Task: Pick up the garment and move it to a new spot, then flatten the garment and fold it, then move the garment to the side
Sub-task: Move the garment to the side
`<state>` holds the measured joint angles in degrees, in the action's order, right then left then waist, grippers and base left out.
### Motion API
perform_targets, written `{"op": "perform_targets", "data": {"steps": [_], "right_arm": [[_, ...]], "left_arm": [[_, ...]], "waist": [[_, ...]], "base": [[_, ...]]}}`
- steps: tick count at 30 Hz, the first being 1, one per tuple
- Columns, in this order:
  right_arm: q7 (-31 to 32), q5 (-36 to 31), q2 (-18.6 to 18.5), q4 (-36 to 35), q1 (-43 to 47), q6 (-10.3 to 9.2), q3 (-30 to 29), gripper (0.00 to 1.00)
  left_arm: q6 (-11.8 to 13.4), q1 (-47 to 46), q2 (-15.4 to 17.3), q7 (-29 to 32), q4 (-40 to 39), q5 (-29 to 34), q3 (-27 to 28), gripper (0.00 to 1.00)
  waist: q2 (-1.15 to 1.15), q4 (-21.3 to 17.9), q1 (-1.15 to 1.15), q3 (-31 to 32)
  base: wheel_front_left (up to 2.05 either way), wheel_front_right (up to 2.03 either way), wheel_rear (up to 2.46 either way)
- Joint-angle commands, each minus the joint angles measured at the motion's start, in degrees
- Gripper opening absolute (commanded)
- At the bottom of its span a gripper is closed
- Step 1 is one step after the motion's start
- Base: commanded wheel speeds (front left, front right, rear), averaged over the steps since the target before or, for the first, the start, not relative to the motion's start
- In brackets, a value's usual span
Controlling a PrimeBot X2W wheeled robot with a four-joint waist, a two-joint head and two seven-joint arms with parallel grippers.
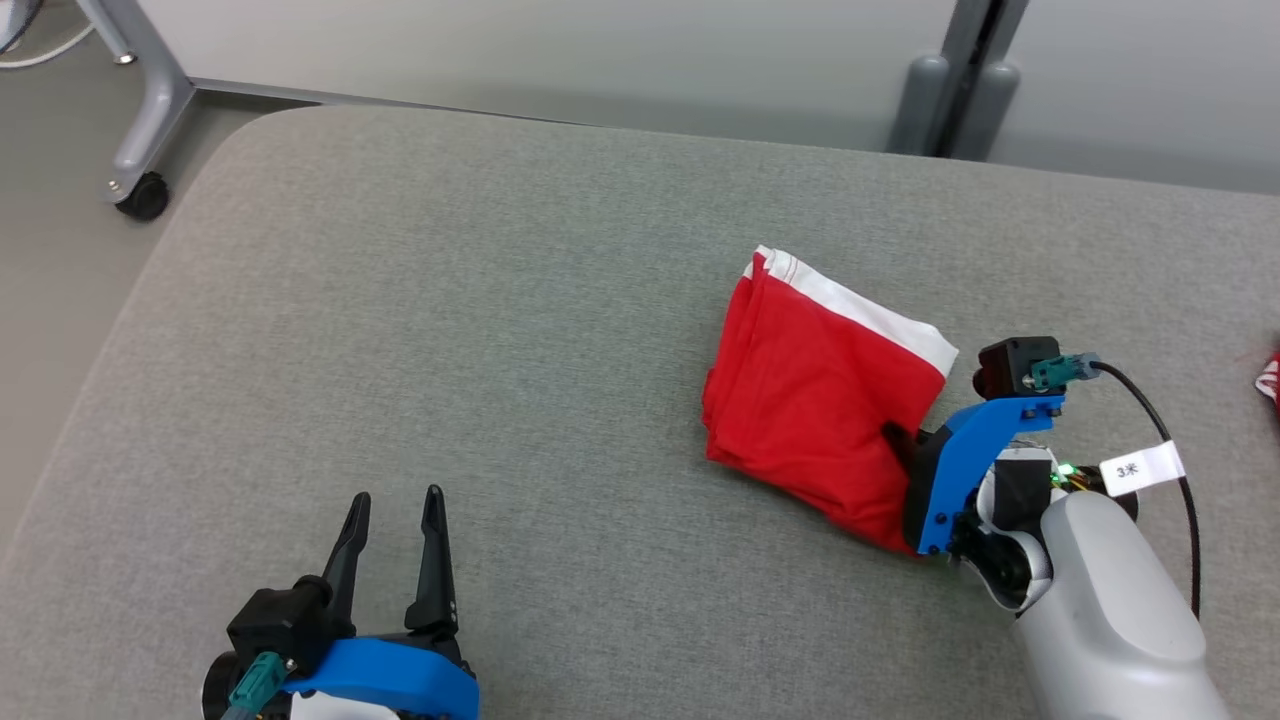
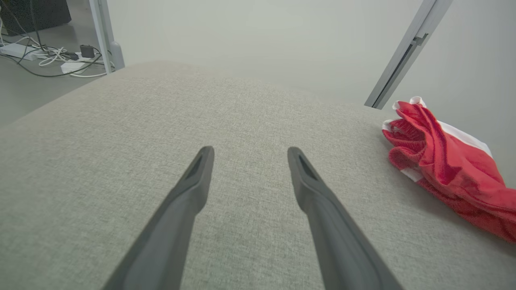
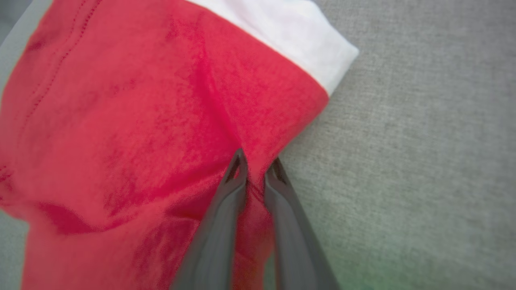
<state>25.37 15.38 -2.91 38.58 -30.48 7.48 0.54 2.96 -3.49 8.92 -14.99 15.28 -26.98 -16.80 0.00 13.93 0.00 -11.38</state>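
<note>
The garment [image 1: 820, 390] is red with a white band and lies folded on the grey padded surface, right of centre. My right gripper [image 1: 900, 440] sits at its near right edge, fingers buried in the cloth. In the right wrist view the two fingers of the right gripper [image 3: 258, 165] stand almost together, pinching a ridge of the red garment [image 3: 141, 121]. My left gripper [image 1: 395, 500] rests open at the lower left, well apart from the cloth. The left wrist view has the left gripper [image 2: 250, 151] spread over bare fabric, with the garment [image 2: 451, 173] at its right.
The grey padded surface [image 1: 450, 330] has a rounded far left corner. A wheeled frame leg [image 1: 140, 195] stands on the floor beyond it, and a grey post [image 1: 950, 100] behind. Another red item [image 1: 1270, 380] peeks in at the right edge. Cables [image 2: 52, 60] lie on the floor.
</note>
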Motion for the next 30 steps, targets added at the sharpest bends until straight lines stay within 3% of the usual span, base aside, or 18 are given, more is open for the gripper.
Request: {"op": "perform_targets", "data": {"steps": [1, 6, 11, 20, 30], "right_arm": [[-0.98, 0.1, 0.01, 0.17, -0.79, 0.02, 1.19, 0.0], [-3.12, 0.48, -0.77, -2.19, -0.68, 0.02, 5.35, 0.0], [-3.14, 2.96, -3.88, -7.67, 1.69, 0.02, 9.7, 0.0], [-2.26, 5.82, -8.47, -18.51, 5.12, 0.02, 10.88, 0.0], [-2.84, 6.48, -7.79, -21.78, 4.59, 0.02, 9.82, 0.0]], "left_arm": [[-0.37, 0.0, 0.04, -0.27, -0.31, 0.55, 0.21, 1.0], [-0.65, -0.88, 0.19, -0.27, -1.62, 1.73, -0.21, 1.0], [-0.68, -2.01, 0.79, -0.02, -3.06, 2.69, -1.08, 1.0], [-0.1, -4.27, 3.23, 2.45, -7.36, 4.53, -1.6, 1.0], [0.48, -6.0, 5.14, 5.47, -11.29, 5.78, -2.4, 1.0]], "waist": [[0.0, -1.16, 0.0, 0.04], [0.0, -6.53, 0.0, -0.46], [0.0, -13.96, 0.0, -1.31], [0.0, -26.52, 0.0, -4.6], [0.0, -30.91, 0.0, -7.21]], "base": [[0.0, 0.0, 0.0], [0.0, 0.0, 0.0], [0.0, 0.0, 0.0], [0.0, 0.0, 0.0], [0.0, 0.0, 0.0]]}}
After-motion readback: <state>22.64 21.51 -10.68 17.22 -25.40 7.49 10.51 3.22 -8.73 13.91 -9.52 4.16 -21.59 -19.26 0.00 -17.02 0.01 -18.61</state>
